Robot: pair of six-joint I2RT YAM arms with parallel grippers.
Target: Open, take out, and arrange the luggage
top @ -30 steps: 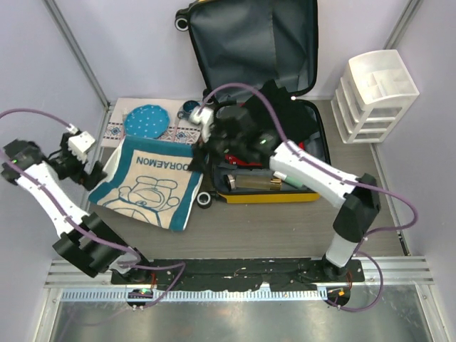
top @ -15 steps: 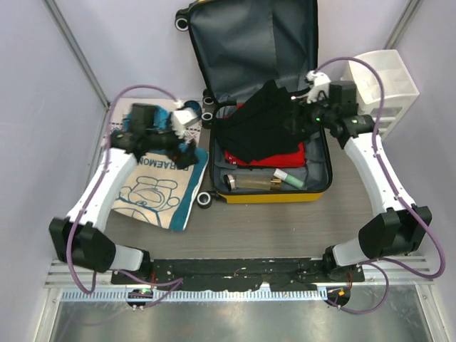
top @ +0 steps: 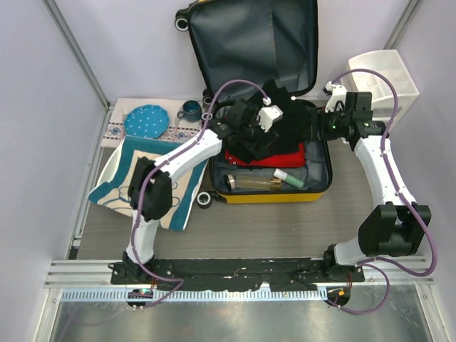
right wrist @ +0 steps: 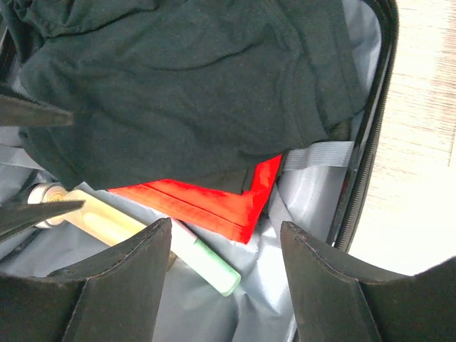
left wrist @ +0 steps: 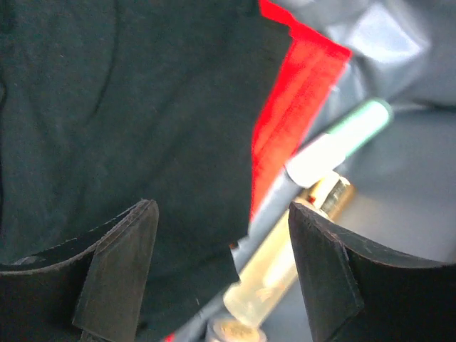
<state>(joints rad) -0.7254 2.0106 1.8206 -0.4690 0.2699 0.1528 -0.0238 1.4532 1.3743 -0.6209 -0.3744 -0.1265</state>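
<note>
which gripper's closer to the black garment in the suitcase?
Left. The left gripper hangs directly over the black garment, jaws apart. The right gripper is off near the right rim of the luggage.

Top external: fixed high, aimed down over whole table (top: pixel 285 228), luggage (top: pixel 256 43) upper centre of frame. Left wrist: very close, aimed down at black garment (left wrist: pixel 107 92), red cloth (left wrist: pixel 299 92), green-capped tube (left wrist: pixel 342 135). Right wrist: farther back, same three items centre and lower left.

No legible text — none anywhere
</note>
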